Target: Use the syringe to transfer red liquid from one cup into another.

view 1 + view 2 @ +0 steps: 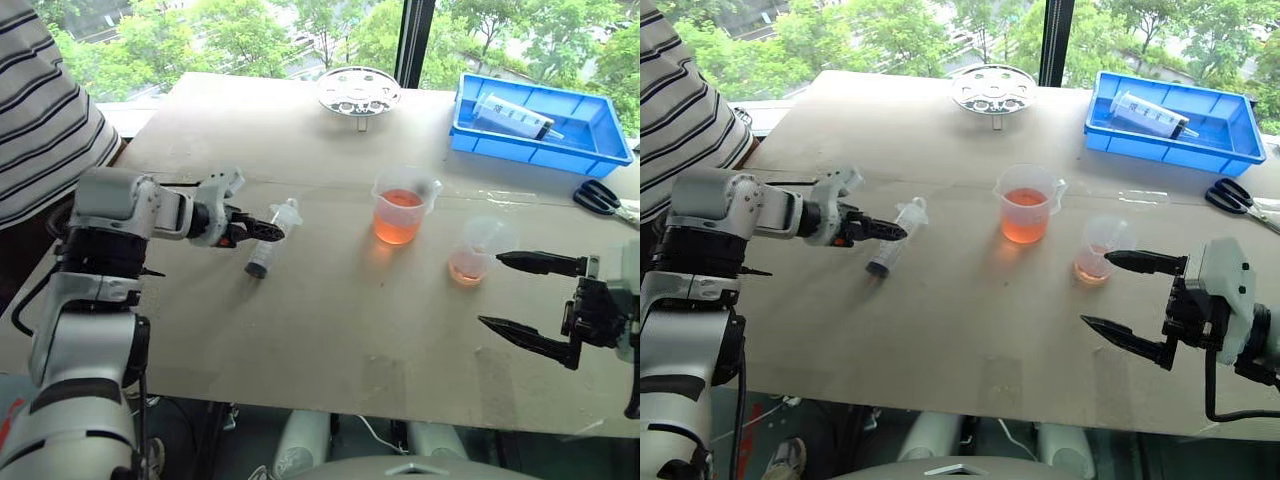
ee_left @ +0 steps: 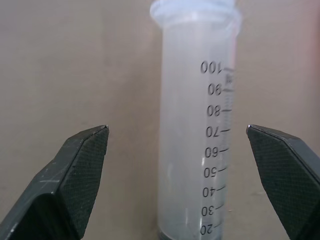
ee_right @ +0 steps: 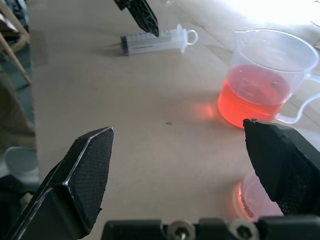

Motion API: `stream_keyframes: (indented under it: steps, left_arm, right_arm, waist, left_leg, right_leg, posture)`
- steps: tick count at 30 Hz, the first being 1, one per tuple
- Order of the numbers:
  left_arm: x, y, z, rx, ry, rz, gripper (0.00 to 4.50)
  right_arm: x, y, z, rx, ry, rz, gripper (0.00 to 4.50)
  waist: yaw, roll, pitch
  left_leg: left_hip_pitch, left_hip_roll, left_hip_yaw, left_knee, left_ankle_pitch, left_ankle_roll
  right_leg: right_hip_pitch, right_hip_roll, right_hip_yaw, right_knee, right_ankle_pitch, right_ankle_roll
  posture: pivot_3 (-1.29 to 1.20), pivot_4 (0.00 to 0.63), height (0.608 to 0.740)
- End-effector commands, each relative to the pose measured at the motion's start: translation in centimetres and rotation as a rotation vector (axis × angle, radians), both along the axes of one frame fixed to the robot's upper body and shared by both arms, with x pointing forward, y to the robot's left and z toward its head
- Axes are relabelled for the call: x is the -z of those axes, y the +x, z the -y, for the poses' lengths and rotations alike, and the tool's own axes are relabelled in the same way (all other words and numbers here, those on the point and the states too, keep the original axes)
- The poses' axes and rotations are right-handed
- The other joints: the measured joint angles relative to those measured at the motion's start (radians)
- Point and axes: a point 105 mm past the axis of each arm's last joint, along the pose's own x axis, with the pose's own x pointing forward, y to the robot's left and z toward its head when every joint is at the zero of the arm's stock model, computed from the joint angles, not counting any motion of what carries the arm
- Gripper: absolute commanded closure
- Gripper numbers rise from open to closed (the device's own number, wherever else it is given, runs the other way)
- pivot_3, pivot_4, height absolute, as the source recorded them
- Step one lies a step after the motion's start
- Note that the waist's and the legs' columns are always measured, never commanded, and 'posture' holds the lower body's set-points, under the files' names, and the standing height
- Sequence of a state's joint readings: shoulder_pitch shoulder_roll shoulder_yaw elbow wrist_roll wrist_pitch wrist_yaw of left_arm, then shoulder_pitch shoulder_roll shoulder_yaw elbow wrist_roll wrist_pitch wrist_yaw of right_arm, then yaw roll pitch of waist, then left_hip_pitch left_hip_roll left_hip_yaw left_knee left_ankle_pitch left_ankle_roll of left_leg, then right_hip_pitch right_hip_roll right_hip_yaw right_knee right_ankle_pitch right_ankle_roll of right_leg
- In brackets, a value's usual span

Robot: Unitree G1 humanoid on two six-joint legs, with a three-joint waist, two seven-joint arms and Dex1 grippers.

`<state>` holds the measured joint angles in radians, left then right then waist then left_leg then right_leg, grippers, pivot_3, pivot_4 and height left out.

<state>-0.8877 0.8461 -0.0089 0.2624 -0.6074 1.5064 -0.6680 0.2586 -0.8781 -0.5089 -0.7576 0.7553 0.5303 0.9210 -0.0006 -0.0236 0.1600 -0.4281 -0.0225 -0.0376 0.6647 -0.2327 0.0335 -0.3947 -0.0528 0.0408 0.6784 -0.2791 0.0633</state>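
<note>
Syringe [image 1: 270, 240] | tip hidden (beyond frame edge) | left claw [image 2: 177, 131] straddling, apart

Left arm at left of frame, forearm reaching right toward frame centre. Left gripper [image 1: 268, 228] angled downward, black fingers [image 2: 80, 170] spread wide apart, holding nothing. Right arm enters at right edge, low in frame, wrist bent so gripper points left. Right gripper [image 1: 1118, 292] fingers [image 3: 85, 175] spread wide, one above other in head view, tips well apart, nothing between them, raised off counter [image 1: 330, 340].
</note>
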Motion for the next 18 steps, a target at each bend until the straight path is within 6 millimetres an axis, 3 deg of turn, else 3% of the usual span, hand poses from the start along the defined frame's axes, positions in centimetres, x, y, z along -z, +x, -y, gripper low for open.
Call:
stream_keyframes:
  steps: [1, 5, 7, 10, 12, 18]
  left_arm:
    - [-4.8, -2.0, -0.6, 0.012, 0.03, 0.374, 0.15]
    - [-5.5, -5.9, -0.3, 0.059, 0.079, 0.613, 0.15]
    - [-4.6, -8.1, 0.1, 0.114, 0.104, 0.675, 0.15]
    - [-2.0, -10.9, 0.0, 0.121, 0.082, 0.668, 0.15]
    - [-0.5, -12.8, -0.7, 0.111, 0.08, 0.657, 0.15]
    - [2.5, -16.4, -2.5, 0.055, 0.12, 0.6, 0.15]
  right_arm:
    - [0.4, 0.7, 1.0, 0.063, 0.013, 0.039, 0.0]
    - [1.9, 1.0, 2.9, 0.116, 0.011, 0.007, 0.0]
    - [2.4, 1.2, 3.9, 0.142, 0.003, 0.002, 0.0]
    - [3.4, 1.0, 5.5, 0.16, -0.018, -0.03, 0.0]
    - [3.9, 0.6, 6.7, 0.176, -0.042, -0.054, 0.0]
    - [4.9, -1.6, 10.2, 0.226, -0.087, -0.108, 0.0]
  waist:
    - [-0.009, 0.001, -0.001]
    - [-0.011, 0.001, -0.001]
    - [-0.008, 0.001, -0.002]
    - [-0.001, 0.003, -0.002]
    - [0.004, 0.003, -0.003]
    - [0.018, 0.005, -0.006]
  left_leg:
    - [0.0, 0.0, 0.0, 0.0, 0.0, 0.0]
    - [0.0, 0.0, 0.001, -0.001, 0.002, -0.004]
    - [0.001, 0.0, 0.001, -0.002, 0.002, -0.004]
    - [0.007, 0.0, 0.001, -0.005, -0.001, -0.001]
    - [0.018, 0.0, 0.001, -0.011, -0.001, 0.0]
    - [0.016, 0.002, 0.001, -0.013, -0.001, 0.0]
  right_leg:
    - [-0.001, -0.001, 0.0, -0.001, 0.0, 0.0]
    - [0.0, -0.002, 0.004, -0.002, 0.0, 0.0]
    - [0.001, -0.003, 0.004, -0.002, 0.0, 0.0]
    - [0.005, -0.003, 0.004, -0.003, 0.0, -0.002]
    - [0.017, -0.004, 0.004, -0.009, -0.002, -0.006]
    - [0.018, -0.003, 0.003, -0.018, -0.001, -0.008]
  posture:
    - [0.0, 0.15, 0.74]
    - [0.0, 0.15, 0.74]
    - [0.0, 0.15, 0.74]
    - [0.0, 0.15, 0.74]
    - [0.0, 0.15, 0.74]
    - [0.0, 0.15, 0.74]
